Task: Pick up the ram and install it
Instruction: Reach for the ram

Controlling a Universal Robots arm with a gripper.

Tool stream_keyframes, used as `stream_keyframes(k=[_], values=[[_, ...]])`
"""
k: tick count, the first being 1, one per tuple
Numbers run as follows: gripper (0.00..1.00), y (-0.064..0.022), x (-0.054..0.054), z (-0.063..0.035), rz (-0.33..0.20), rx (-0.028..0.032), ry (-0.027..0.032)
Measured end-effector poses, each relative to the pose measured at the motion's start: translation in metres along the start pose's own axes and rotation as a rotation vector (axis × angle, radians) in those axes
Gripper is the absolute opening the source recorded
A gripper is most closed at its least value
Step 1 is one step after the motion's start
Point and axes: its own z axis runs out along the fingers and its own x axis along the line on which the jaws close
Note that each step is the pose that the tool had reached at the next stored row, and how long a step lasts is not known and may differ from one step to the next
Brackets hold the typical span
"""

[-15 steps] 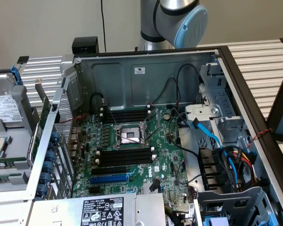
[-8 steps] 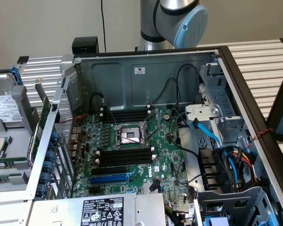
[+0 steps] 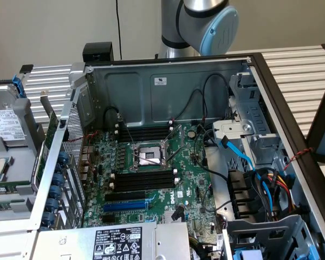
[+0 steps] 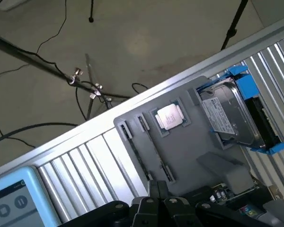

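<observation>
In the wrist view my gripper [image 4: 157,190] hangs shut, with nothing between its black fingers, above a grey tray [image 4: 189,156]. A long thin dark strip that looks like the ram [image 4: 155,149] stands on edge in each of the tray's two grooves, just ahead of the fingertips. The exterior view has the open computer case with the green motherboard [image 3: 184,179] lying flat. Its long black memory slots [image 3: 143,179] sit on both sides of the processor socket [image 3: 147,156], and they look unfilled.
The tray [image 3: 21,187] also holds a processor chip [image 4: 169,116] and a hard drive [image 4: 232,118] in a blue bracket. Cables [image 3: 249,162], a drive cage and the power supply [image 3: 119,244] crowd the case. The arm's blue-capped joint [image 3: 219,27] stands behind the case.
</observation>
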Motion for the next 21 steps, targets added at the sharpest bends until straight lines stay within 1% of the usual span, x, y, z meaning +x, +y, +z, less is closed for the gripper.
stream_keyframes(k=[12, 17, 19, 21], values=[[0.1, -0.0001, 0.0, 0.0005, -0.206, -0.0037, 0.005], [0.1, 0.0, 0.0, 0.0007, -0.27, -0.0024, 0.013], [0.1, 0.0, 0.0, 0.0007, -0.29, -0.0025, 0.0139], [0.1, 0.0, -0.0001, 0.0008, -0.309, -0.0005, 0.014]])
